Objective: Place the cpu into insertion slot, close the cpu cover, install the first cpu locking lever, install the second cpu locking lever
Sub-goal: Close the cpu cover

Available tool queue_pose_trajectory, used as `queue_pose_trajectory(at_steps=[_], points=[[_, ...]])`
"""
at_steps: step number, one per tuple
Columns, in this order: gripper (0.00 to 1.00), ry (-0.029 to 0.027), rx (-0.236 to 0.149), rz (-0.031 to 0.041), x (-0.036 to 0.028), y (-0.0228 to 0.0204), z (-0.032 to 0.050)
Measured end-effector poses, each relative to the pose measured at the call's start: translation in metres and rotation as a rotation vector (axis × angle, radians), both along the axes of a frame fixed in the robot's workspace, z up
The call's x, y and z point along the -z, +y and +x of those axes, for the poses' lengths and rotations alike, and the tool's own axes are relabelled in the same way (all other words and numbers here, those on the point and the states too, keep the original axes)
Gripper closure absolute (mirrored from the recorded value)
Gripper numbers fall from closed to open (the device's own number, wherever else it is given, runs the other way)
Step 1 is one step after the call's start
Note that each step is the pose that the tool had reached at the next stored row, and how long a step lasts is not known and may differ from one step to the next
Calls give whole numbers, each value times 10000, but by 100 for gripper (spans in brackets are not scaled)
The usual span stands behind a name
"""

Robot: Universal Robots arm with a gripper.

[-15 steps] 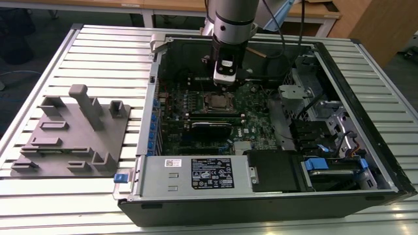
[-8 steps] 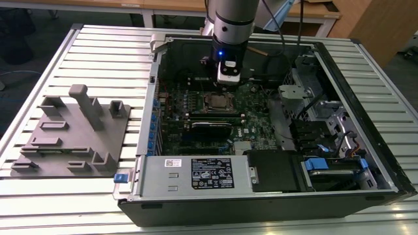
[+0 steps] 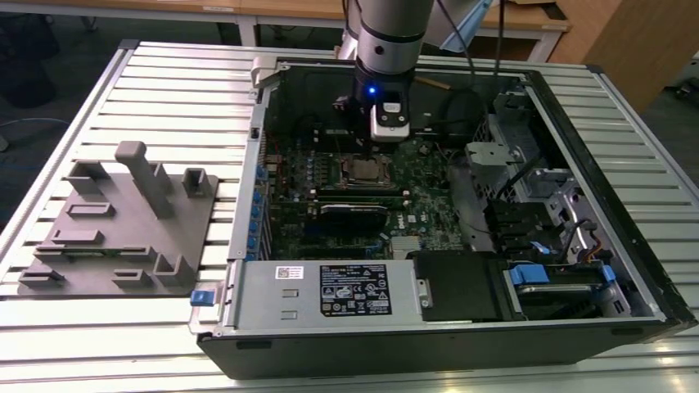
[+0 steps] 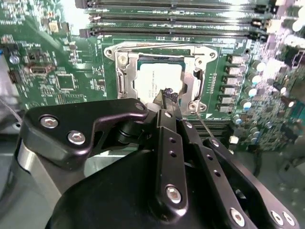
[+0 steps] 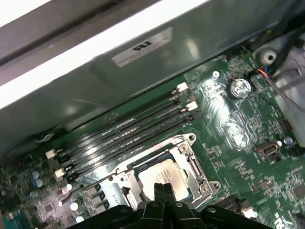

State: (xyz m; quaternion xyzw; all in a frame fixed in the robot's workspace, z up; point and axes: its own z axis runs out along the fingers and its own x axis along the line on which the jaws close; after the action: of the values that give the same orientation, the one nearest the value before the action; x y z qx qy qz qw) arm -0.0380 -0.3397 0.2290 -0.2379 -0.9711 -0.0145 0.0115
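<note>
The jaws are pinched narrow, holding nothing, with their tips just over the cpu (image 4: 151, 78). It lies in the insertion slot (image 4: 157, 59) under the lowered cpu cover (image 4: 192, 88). Memory slots (image 4: 176, 31) run beyond, inside the open computer case (image 3: 437, 356) on the counter (image 3: 175, 74).

A table (image 3: 164, 74) of ribbed, silvery metal slats fills most of the exterior view, with dark grey floor (image 3: 77, 49) past its far edge. Beyond it stand wooden desks (image 3: 284, 10) with pale tops and grey metal legs. A light-brown wooden panel (image 3: 633, 49) rises at the exterior view's right. At the exterior view's left a dark bulky shape (image 3: 24, 65) sits on the floor — what it is cannot be told. A thin pale cable (image 3: 22, 123) curves just beside it. Light glints off the slats nearest the camera — brightest at the exterior view's lower right.
</note>
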Motion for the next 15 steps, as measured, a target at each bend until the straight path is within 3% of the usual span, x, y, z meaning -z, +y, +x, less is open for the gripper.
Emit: queue_pose_trajectory(at_steps=[4, 15], points=[[89, 0, -514, 3, 1, 0, 0], [89, 0, -678, 2, 1, 0, 0]])
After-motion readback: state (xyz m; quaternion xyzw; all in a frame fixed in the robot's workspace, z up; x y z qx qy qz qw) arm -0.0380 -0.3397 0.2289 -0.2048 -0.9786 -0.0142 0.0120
